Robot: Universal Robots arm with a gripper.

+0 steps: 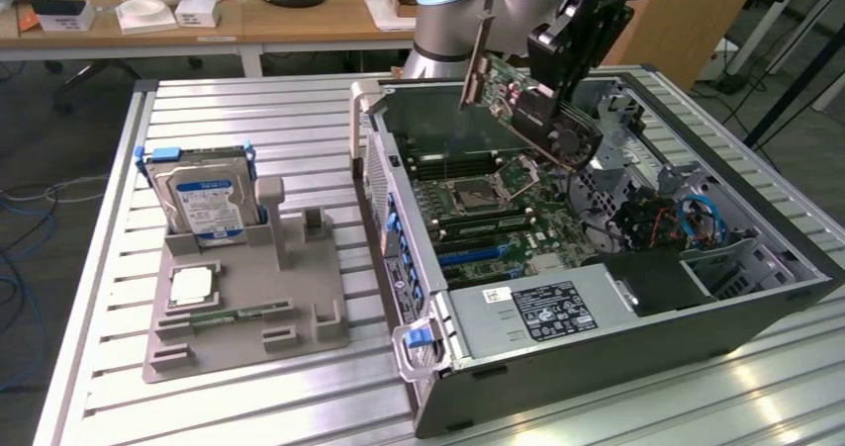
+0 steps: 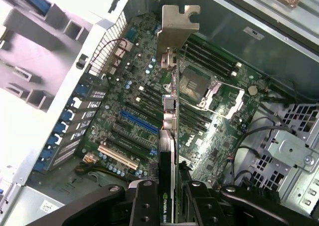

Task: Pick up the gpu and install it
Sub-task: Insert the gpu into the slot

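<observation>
The gpu (image 1: 528,100), a dark card with a pale metal bracket at one end, hangs tilted in the air above the open computer case (image 1: 739,298). My gripper (image 1: 561,70) holds its upper edge. In the wrist view the gpu (image 2: 169,116) runs edge-on away from my gripper (image 2: 168,196), its bracket (image 2: 174,29) farthest from the fingers. Below it lies the green motherboard (image 2: 209,131) with a blue expansion slot (image 2: 138,121) and a cream slot (image 2: 117,156). The card is clear of the board and touches no slot.
A grey holder tray (image 1: 244,312) sits at the exterior view's left on the slatted table (image 1: 251,110), with a silver hard drive (image 1: 201,201) standing in it and a small memory stick (image 1: 237,316) lying flat. The case's power supply (image 1: 555,312) and cables (image 1: 687,219) fill its near end.
</observation>
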